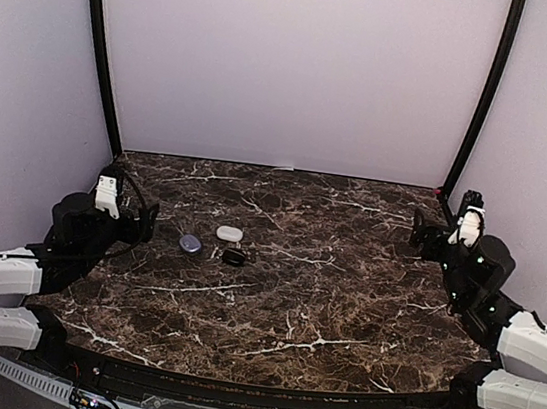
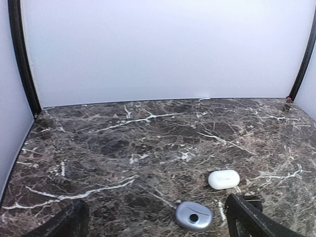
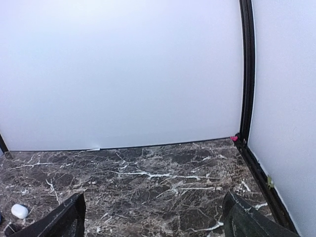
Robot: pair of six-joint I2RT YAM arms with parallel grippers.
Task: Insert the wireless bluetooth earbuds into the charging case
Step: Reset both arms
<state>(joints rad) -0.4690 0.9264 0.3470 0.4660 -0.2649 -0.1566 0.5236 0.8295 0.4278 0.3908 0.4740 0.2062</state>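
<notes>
Top view, table [image 1: 340, 314]: dark marble with white veins.
Top view, cases: three small pebble shapes, left of centre. Purple-grey case [image 1: 191, 243] farthest left. White case [image 1: 229, 233] behind it and to the right. Dark case [image 1: 235, 256] just in front of the white one.
Top view, earbuds: not to be made out; hidden or too small to tell.
Top view, left claw [image 1: 143, 220]: near the purple-grey case, not touching it.
Top view, right claw [image 1: 419, 230]: by the right edge, well apart from all three cases.
Left wrist view, fingers [image 2: 69, 222]: spread wide into both lower corners, nothing gripped.
Left wrist view, cases: purple-grey one shut and glossy, with a dark round spot on top, nearer the right-hand finger. White one shut, a smooth oval, behind it. Dark one mostly hidden by that finger.
Right wrist view, fingers [image 3: 64, 219]: spread wide, nothing between them.
Right wrist view, white case: tiny, in the low left corner, resting on the marble.
</notes>
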